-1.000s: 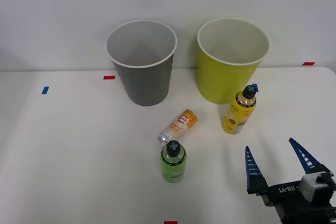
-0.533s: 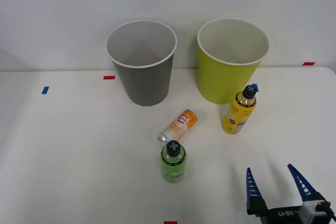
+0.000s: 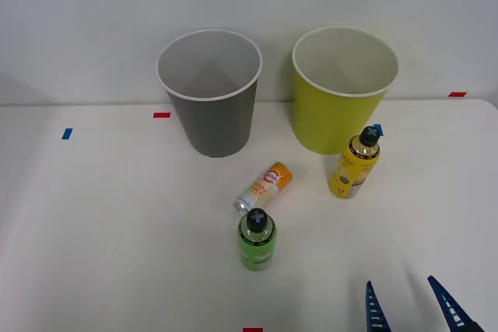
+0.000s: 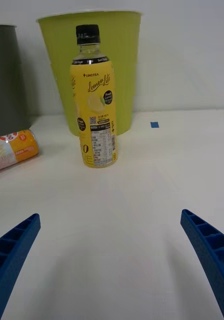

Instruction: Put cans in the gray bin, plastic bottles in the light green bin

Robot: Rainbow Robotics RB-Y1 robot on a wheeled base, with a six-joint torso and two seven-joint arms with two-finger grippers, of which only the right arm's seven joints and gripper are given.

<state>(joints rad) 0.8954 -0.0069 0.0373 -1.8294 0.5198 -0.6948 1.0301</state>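
Although both bins stand ready at the back of the white bench (image 3: 93, 231), nothing visible has gone into either: the gray bin (image 3: 210, 95) on the left and the light green bin (image 3: 342, 91) to its right show only pale inner walls as far as the front view reaches, though their floors are not fully seen. By my judgement the sorting has hardly begun, with three items on the bench left to place. The yellow bottle (image 4: 94, 100) stands upright just in front of the light green bin, black cap on, and looks the likeliest first pick since the wrist camera faces it squarely. The green bottle (image 3: 257, 240) stands upright nearer the robot, close to the orange-and-white can (image 3: 263, 188), which lies on its side between it and the gray bin. The right tool (image 3: 412, 312) sits low at the near edge, its blue fingers (image 4: 14, 250) spread wide and holding nothing, well apart from the yellow bottle.
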